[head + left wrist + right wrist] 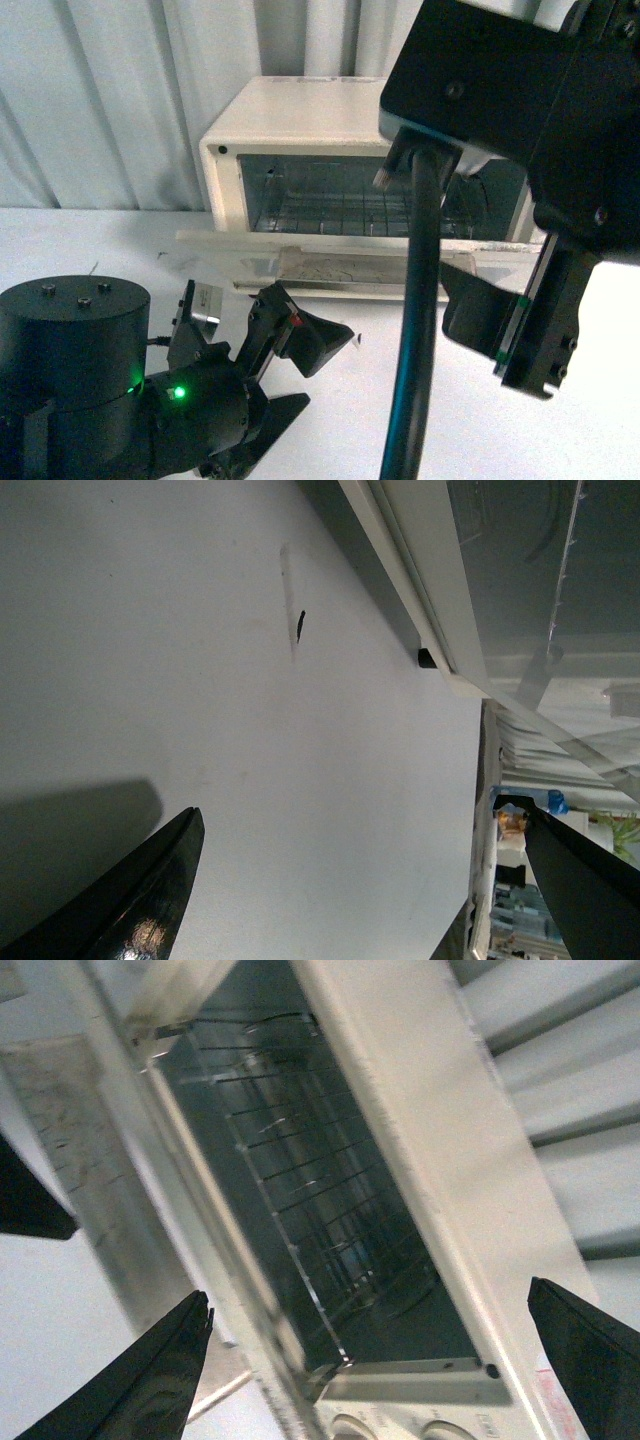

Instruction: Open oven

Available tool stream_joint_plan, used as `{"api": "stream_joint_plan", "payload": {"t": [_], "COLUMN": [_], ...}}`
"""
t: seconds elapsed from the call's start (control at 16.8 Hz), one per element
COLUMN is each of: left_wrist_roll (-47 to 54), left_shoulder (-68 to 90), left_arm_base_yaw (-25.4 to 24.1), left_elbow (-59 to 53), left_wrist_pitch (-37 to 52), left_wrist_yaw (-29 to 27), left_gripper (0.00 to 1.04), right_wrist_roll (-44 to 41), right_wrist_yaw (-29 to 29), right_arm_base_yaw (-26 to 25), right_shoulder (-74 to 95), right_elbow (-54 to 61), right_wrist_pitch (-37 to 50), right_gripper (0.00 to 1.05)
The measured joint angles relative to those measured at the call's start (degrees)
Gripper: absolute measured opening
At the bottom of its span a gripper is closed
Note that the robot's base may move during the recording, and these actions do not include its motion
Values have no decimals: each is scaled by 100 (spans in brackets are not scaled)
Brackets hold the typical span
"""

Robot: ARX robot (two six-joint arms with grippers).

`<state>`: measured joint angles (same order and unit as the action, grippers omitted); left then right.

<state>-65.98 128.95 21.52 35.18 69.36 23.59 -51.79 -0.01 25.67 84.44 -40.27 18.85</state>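
The left end effector point(322, 370), spread wide and empty, sits on the surface point(100, 240) in front of the oven point(300, 130), while the right end effector point(370, 1295), likewise wide open and empty, faces its mouth above the dropped door point(330, 262).

Left arm point(75, 350): set low at near left, dark cylindrical housing, green light point(179, 392) lit.
Left gripper point(318, 370): jaws spread wide, empty.
Right arm point(520, 90): raised at near right (cable point(415, 330) hung beneath).
Right gripper point(495, 335): hung below the wrist, jaws spread, empty.
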Motion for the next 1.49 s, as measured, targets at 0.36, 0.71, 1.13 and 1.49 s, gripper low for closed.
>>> {"api": "stream_joint_plan", "payload": {"t": [0.36, 0.71, 1.13, 1.49], "left_wrist_roll": [4, 9, 39, 173], "left_shoulder": [0, 0, 0, 11], "left_arm_base_yaw": [0, 0, 0, -37], "left_elbow": [0, 2, 0, -111], "left_wrist_pitch": [-9, -15, -4, 254], "left_wrist_yaw": [2, -11, -13, -330], "left_gripper": [98, 98, 98, 98], "right_wrist_roll": [599, 614, 3939, 5056], "right_wrist_yaw": [470, 415, 1733, 1008], "right_arm_base_yaw": [-393, -400, -920, -1606], "right_shoulder": [-573, -573, -1121, -2520], "right_elbow": [404, 404, 2020, 3093], "right_wrist_pitch": [905, 807, 3327, 3010], "right_gripper": [98, 98, 57, 2]}}
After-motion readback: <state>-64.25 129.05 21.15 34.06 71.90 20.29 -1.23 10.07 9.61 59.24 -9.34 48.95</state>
